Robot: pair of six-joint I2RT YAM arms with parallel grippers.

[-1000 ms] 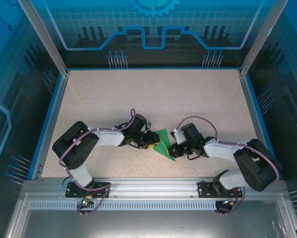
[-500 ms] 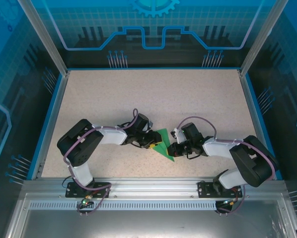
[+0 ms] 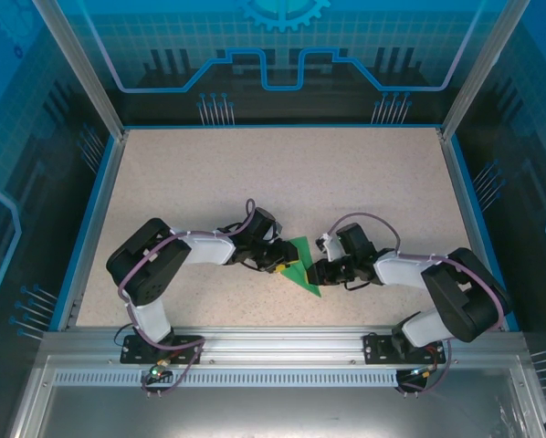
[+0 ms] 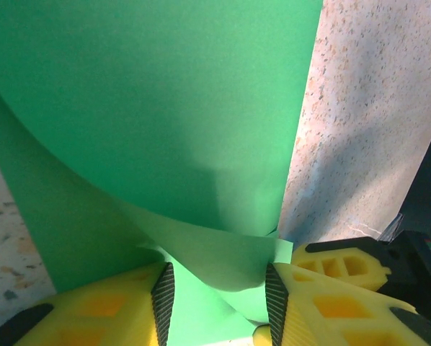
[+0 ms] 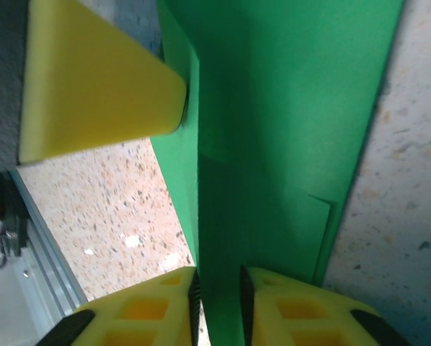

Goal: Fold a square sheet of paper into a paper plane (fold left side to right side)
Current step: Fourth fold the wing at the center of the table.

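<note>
From above, the paper plane [image 3: 302, 263] lies on the table [image 3: 282, 173] between both grippers; its long axis slants, with the narrow tip toward the near edge and slightly right; the left gripper [image 3: 278, 265] sits at its left side, the right gripper [image 3: 320, 272] at its right. Left wrist: the jaws stand apart, straddling a curled flap of the plane; a right-gripper finger [image 4: 338, 263] sits just beside the plane. Right wrist: the pads leave a narrow slot with the plane's fold through it; whether they pinch it, I cannot tell; a left-gripper finger [image 5: 100, 79] meets the plane's edge.
</note>
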